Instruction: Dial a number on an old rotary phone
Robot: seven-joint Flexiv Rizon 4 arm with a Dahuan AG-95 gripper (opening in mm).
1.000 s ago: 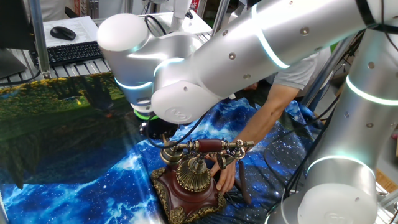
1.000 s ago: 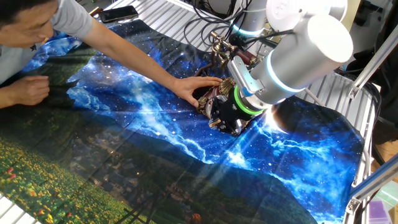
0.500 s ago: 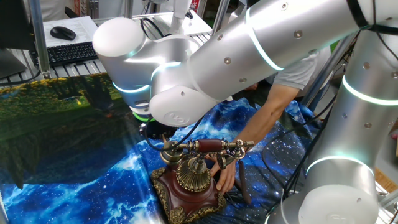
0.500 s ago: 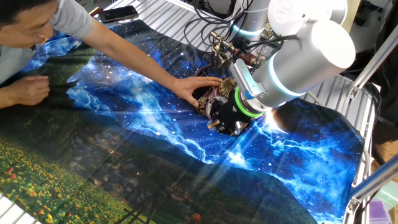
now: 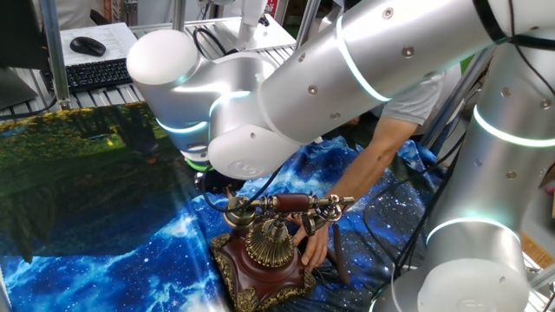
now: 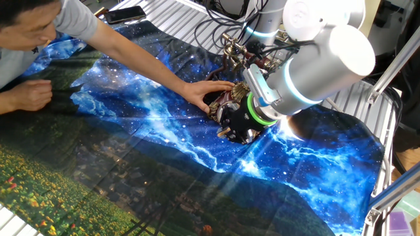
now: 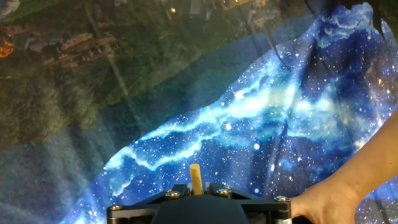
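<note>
In one fixed view, the small antique-style rotary phone [image 5: 264, 256], a dark red-brown square base with ornate brass trim, stands on the starry blue printed cloth [image 5: 147, 247] that covers the table. Its ribbed brass dial dome rises from the middle, and the brass handset with a reddish handle [image 5: 290, 204] lies across the cradle above it. A person's hand [image 5: 314, 241] rests against the base on its far side. The silver robot arm [image 5: 286, 95] looms just over the phone, and its gripper is hidden behind the wrist here.

In the other fixed view, the black gripper [image 6: 237, 126] sits low, right at the phone, whose base it mostly covers; the brass handset ends show behind it, and some of the base at its left. The person's hand presses the left side of the base. I cannot tell how the fingers stand.

In the hand view, only a pale stick-like tip [image 7: 196, 179] juts from the black mount, over the cloth; the phone is out of frame and the person's hand fills the lower right corner. Whether the tip is gripped cannot be told.

The phone looks rigid but light and top-heavy, likely to slide on the cloth, so bracing the base makes sense. The handset could tip off if knocked. The tip should probably enter a dial hole, not touch the trim.
</note>
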